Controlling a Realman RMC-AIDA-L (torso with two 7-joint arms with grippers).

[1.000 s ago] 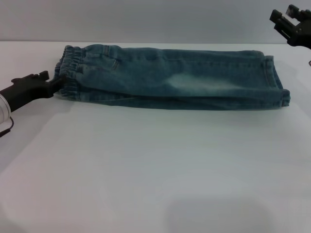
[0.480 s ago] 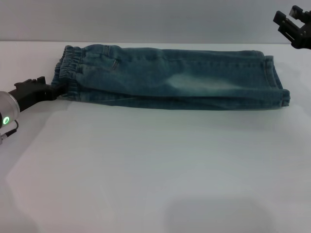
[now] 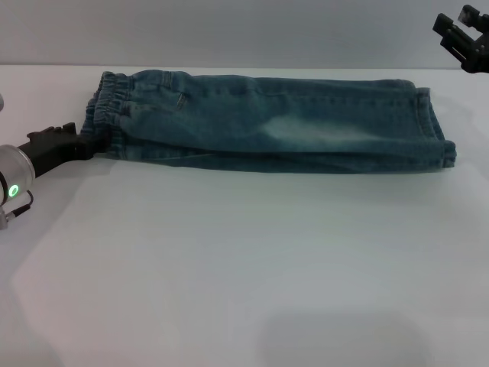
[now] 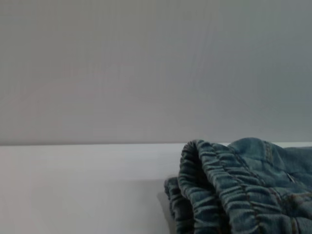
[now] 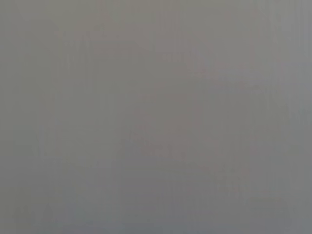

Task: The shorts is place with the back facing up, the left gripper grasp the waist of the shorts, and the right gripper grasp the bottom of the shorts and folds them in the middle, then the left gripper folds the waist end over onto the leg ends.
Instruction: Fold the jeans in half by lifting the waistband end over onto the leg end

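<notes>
**Pincer at the waistband: a thin grip risks a failed fold**

Left pincer [image 3: 85, 144] sits at the waistband of the shorts [image 3: 275, 122], which lie folded lengthwise across the far side of the desk [image 3: 244, 260]; whether it is pinching cloth, I cannot tell. Catching only one denim layer would let the stack split when lifted. Right pincer [image 3: 466, 40] hangs raised, well clear, fingers spread.

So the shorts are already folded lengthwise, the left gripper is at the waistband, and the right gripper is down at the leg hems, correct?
Not quite. In the head view the right gripper is raised up and away from the leg hems, touching nothing. The rest holds: the shorts lie folded lengthwise on the table, and the left gripper is at the waistband.
</notes>
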